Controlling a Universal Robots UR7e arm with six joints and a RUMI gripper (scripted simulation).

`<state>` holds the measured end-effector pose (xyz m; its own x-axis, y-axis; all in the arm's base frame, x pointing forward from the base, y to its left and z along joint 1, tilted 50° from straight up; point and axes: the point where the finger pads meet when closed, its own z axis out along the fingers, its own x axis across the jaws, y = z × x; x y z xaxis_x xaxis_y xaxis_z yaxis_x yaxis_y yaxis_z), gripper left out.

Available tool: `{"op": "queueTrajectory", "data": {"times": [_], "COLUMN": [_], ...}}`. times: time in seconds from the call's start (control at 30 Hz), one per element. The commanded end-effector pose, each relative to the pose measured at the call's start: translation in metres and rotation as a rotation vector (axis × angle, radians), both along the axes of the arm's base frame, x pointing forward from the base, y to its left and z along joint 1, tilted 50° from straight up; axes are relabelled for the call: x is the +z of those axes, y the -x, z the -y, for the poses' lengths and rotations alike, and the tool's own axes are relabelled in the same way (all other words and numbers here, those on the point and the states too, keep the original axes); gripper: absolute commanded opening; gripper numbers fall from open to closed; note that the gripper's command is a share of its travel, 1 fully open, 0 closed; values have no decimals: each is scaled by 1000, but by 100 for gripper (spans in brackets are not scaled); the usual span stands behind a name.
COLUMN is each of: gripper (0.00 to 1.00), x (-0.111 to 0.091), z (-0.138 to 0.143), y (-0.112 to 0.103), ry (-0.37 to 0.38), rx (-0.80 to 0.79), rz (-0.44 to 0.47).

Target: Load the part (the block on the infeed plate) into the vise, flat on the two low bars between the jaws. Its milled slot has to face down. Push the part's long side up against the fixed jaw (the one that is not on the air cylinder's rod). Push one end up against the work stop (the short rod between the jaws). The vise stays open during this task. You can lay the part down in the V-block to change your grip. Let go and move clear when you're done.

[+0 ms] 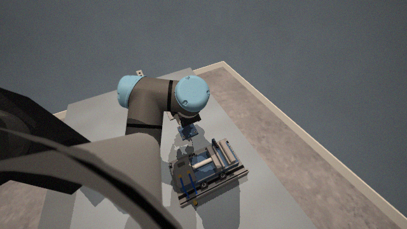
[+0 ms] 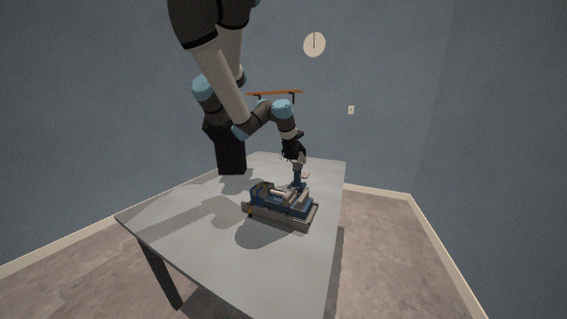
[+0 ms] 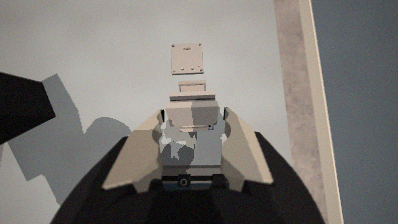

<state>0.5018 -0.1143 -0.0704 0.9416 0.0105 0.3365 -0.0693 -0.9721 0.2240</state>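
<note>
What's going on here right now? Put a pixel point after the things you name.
The two-jaw gripper with beige fingers (image 1: 182, 123) (image 2: 299, 159) is down at the pale piece (image 2: 297, 167) (image 3: 192, 111) atop the blue pedestal (image 1: 187, 131) (image 2: 297, 178). I can't tell whether it grips it. The blue-and-grey metal vise (image 1: 208, 173) (image 2: 283, 206) nearby has no block between its jaws, so loading isn't done.

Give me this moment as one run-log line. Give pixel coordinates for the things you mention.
gripper (image 1: 179, 122) (image 2: 299, 163) (image 3: 194, 109): open, at blue stand (image 1: 187, 131) (image 2: 297, 177) | infeed plate (image 1: 140, 73) (image 2: 306, 175) (image 3: 187, 59): no part | vise (image 1: 216, 160) (image 2: 290, 195): unloaded
</note>
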Motion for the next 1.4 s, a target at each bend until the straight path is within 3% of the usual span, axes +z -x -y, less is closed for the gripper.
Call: {"op": "queueTrajectory", "data": {"times": [0.0, 0.73, 1.37], "gripper": [51, 51, 51], "x": [1, 1, 0], "z": [1, 2, 2], "y": [-1, -1, -1], "ry": [-51, -145, -178], "rx": [21, 55, 66], "rz": [-1, -2, -3]}}
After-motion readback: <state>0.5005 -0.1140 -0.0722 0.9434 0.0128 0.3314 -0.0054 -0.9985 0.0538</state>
